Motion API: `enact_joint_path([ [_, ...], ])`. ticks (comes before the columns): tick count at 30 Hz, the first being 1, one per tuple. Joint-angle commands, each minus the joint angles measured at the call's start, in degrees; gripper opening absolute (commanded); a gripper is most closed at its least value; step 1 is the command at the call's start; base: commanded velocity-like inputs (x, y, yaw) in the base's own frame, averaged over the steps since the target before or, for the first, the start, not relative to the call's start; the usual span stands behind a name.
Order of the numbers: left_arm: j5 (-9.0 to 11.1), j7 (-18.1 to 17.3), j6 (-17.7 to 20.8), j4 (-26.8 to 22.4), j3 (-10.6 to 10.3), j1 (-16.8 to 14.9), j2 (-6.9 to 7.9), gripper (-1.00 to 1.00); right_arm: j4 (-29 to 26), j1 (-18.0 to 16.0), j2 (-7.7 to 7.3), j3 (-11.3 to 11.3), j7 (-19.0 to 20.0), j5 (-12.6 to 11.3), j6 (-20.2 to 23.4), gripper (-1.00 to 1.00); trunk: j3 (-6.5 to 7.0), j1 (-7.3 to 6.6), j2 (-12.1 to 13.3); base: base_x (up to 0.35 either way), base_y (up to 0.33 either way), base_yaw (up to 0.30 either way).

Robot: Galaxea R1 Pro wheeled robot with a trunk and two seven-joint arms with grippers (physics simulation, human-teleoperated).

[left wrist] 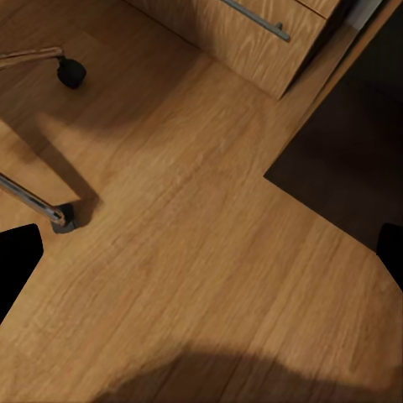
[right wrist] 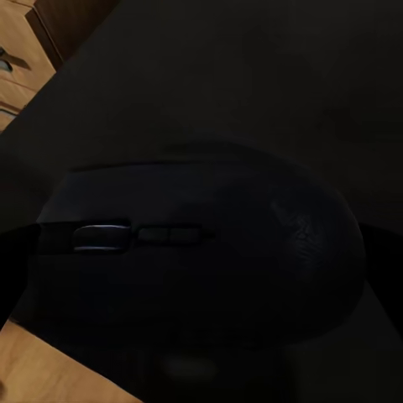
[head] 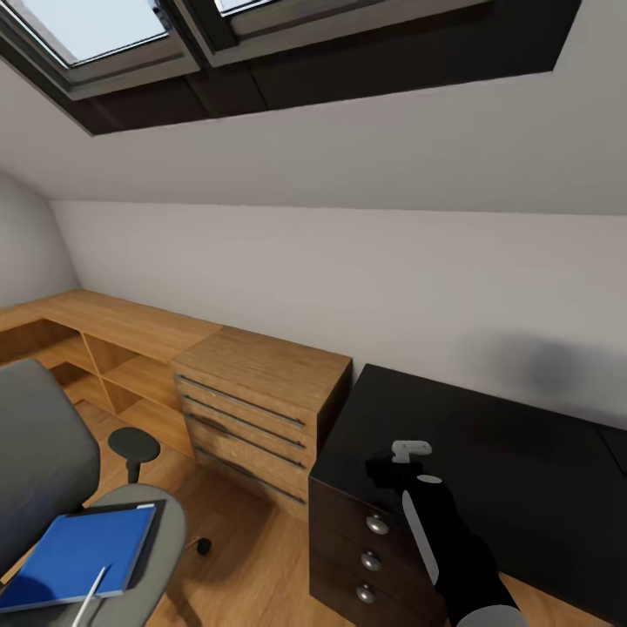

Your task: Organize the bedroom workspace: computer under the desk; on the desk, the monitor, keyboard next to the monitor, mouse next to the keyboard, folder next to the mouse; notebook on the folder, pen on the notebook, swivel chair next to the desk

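Our right gripper over black desk corner, clasping small dark grey oval mouse; left gripper's state: cannot tell.

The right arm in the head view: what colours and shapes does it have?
The right arm is a glossy black, rounded tube with a pale grey band at its lower end. A small light grey bracket sits at the wrist. The right gripper beyond it is black.
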Motion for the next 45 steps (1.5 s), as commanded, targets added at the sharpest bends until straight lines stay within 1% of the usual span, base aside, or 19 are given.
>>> enact_joint_path([
  [1, 0.25, -0.09, -0.16, 0.03, 0.05, -0.03, -0.02, 1.00, -0.07, -0.03, 0.03, -0.03, -0.07, 0.19, 0.32, -1.00, -0.25, 0.23, -0.45, 0.000, 0.000, 0.000],
  [21, 0.37, -0.21, -0.16, 0.03, 0.05, -0.03, -0.02, 1.00, 0.39, -0.03, 0.03, -0.26, -0.32, 0.20, 0.41, -1.00, -3.84, 4.62, -8.48, 0.000, 0.000, 0.000],
  [30, 0.41, -0.22, -0.15, 0.03, 0.05, -0.03, -0.02, 1.00, 0.59, -0.03, 0.02, -0.29, -0.37, 0.20, 0.35, -1.00, -3.84, 4.62, -8.48, 0.000, 0.000, 0.000],
  [38, 0.43, -0.22, -0.17, 0.03, 0.05, -0.03, 0.01, 1.00, 1.09, -0.03, -0.04, -0.38, -0.40, 0.24, 0.34, -1.00, -5.28, 6.38, -11.68, 0.000, 0.000, 0.000],
  [45, 0.37, -0.28, -0.15, 0.03, 0.00, -0.03, 0.04, 1.00, 1.18, -0.03, -0.06, -0.35, -0.40, 0.28, 0.34, -1.00, -5.28, 6.38, -11.68, 0.000, 0.000, 0.000],
])
